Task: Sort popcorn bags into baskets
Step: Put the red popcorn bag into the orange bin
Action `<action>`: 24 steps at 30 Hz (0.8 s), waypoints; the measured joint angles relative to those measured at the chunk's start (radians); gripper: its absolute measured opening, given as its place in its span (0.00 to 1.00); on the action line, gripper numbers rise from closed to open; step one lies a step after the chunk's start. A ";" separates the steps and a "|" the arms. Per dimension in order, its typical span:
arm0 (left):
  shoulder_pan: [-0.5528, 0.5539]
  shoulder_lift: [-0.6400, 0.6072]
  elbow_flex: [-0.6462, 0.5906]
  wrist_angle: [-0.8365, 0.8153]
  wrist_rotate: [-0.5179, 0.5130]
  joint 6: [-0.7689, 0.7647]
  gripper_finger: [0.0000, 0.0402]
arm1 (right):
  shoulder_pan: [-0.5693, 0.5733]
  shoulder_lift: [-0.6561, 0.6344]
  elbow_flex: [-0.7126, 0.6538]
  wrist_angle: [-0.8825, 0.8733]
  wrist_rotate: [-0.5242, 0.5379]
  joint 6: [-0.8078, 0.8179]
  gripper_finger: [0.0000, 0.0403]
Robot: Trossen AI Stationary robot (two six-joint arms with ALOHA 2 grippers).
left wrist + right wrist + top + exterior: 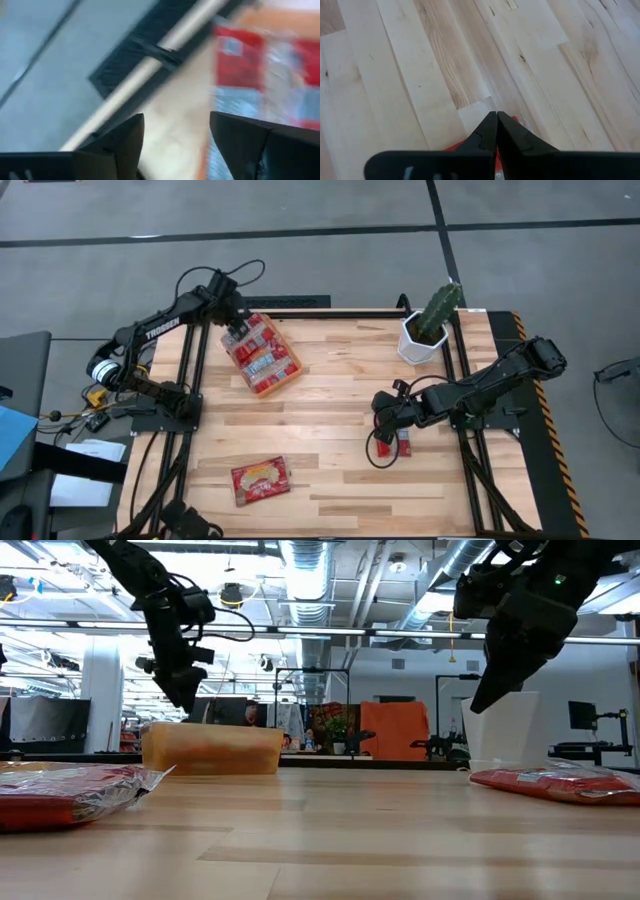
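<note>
Popcorn bags lie in three places, all told here relative to the orange basket (262,358), which sits tilted on the wooden surface (330,400) near its far left corner. Several bags (258,350) fill the basket, red ones with silver-grey panels. The left pincer (238,332) hangs over the basket's far end, its fingers (125,145) spread apart with nothing between them. One red bag with a yellowish centre (261,480) lies flat on the surface well toward the near edge from the basket. Far to the basket's right, a red bag (403,443) lies under the right pincer (385,442), whose fingers (487,132) are pressed together; a sliver of red shows at their tips, but whether they pinch the bag cannot be told. A white pot with a green cactus (430,328) stands at the far edge, well to the basket's right.
</note>
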 joint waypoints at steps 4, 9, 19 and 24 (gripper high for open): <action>0.000 0.000 0.000 0.048 0.021 -0.051 0.45 | 0.000 0.000 0.000 0.000 0.000 0.000 0.08; -0.049 0.047 -0.002 0.032 0.047 -0.074 0.21 | 0.000 0.000 0.000 0.001 0.001 0.000 0.06; -0.159 0.194 0.000 0.042 0.011 -0.113 0.03 | 0.000 0.000 0.000 -0.006 0.000 0.034 0.09; -0.179 0.194 0.000 0.045 0.093 -0.116 0.01 | 0.000 0.000 0.000 -0.006 0.000 0.034 0.09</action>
